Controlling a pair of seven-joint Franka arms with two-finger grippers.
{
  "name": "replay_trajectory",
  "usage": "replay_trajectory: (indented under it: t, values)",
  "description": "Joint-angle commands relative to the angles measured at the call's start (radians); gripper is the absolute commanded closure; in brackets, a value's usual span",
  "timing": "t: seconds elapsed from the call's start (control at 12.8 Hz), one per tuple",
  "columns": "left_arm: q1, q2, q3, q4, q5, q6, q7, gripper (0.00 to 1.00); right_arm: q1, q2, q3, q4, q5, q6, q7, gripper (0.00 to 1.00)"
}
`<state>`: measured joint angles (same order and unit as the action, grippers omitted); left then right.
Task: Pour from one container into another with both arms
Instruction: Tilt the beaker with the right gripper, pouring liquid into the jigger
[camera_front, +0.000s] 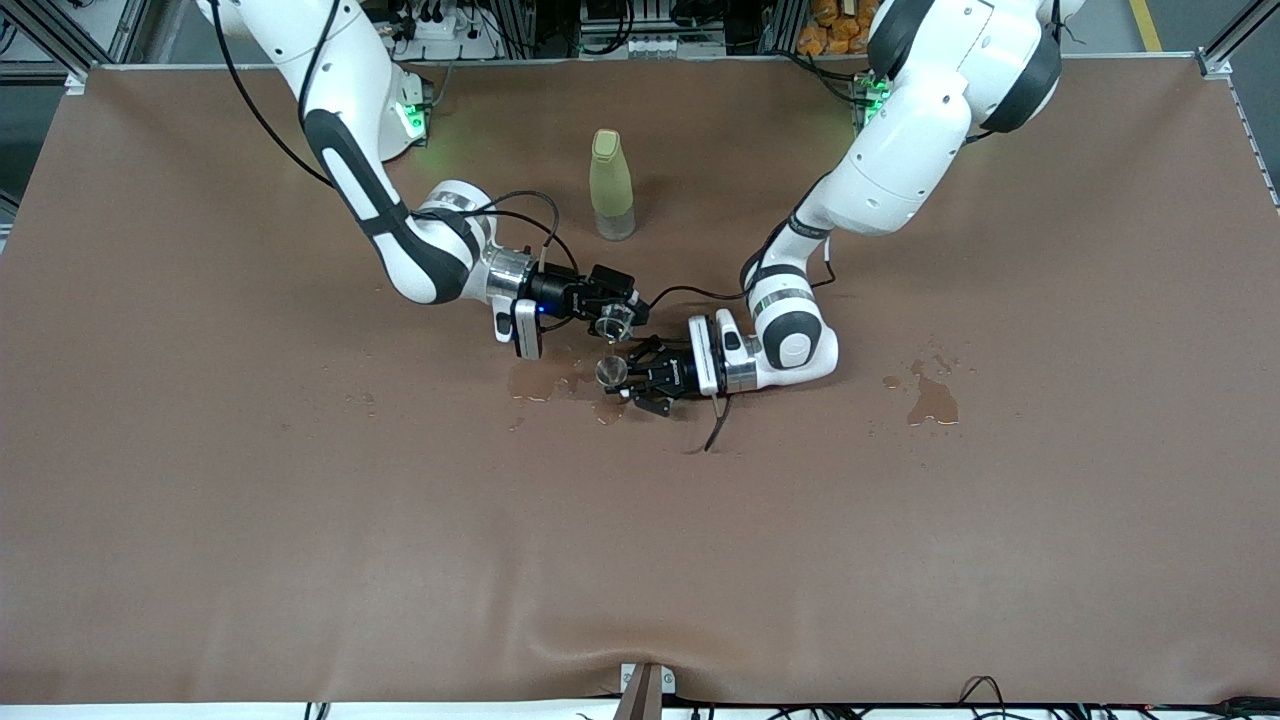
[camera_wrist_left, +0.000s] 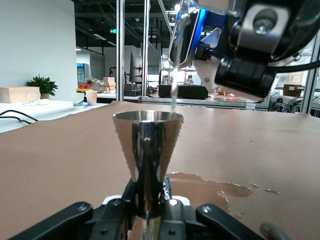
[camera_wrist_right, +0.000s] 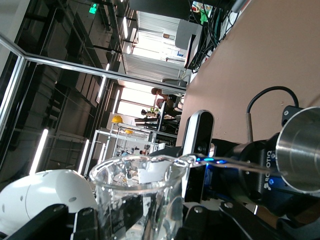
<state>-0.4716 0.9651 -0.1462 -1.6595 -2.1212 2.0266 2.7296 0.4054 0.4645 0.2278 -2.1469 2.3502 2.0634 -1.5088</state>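
My right gripper (camera_front: 613, 312) is shut on the tiny clear glass cup (camera_front: 615, 321), which is tilted over the middle of the table. From the cup (camera_wrist_left: 182, 34) a thin stream of liquid falls into the round grey mouth of the stemmed metal vessel (camera_wrist_left: 148, 145). My left gripper (camera_wrist_left: 148, 202) is shut on that vessel's thin stem and holds it upright just under the cup. In the front view the vessel (camera_front: 611, 372) sits at the tip of the left gripper (camera_front: 632, 379). The right wrist view shows the cup (camera_wrist_right: 140, 195) in my right gripper (camera_wrist_right: 141, 222) and the vessel (camera_wrist_right: 303, 150) beside it.
A tall yellow-green bottle (camera_front: 611, 186) stands on the table, farther from the front camera than the grippers. A wet puddle (camera_front: 548, 385) lies on the brown cloth under the grippers. Another puddle (camera_front: 934, 400) lies toward the left arm's end.
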Motion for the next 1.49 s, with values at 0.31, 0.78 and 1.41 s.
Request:
replay_trajectory:
  t: [0.31,0.78,1.41]
  values:
    - [0.01,-0.019,-0.007,-0.058,-0.031,-0.032,0.104,1.0,-0.016,-0.021,0.012,-0.004,0.017,0.0,0.079,1.0]
    - [0.014,-0.023,-0.018,-0.068,-0.031,-0.032,0.107,1.0,-0.016,-0.021,0.012,-0.002,0.017,0.0,0.168,1.0]
    - [0.024,-0.039,-0.019,-0.086,-0.031,-0.032,0.101,1.0,-0.017,-0.02,0.012,0.001,0.017,-0.002,0.28,1.0]
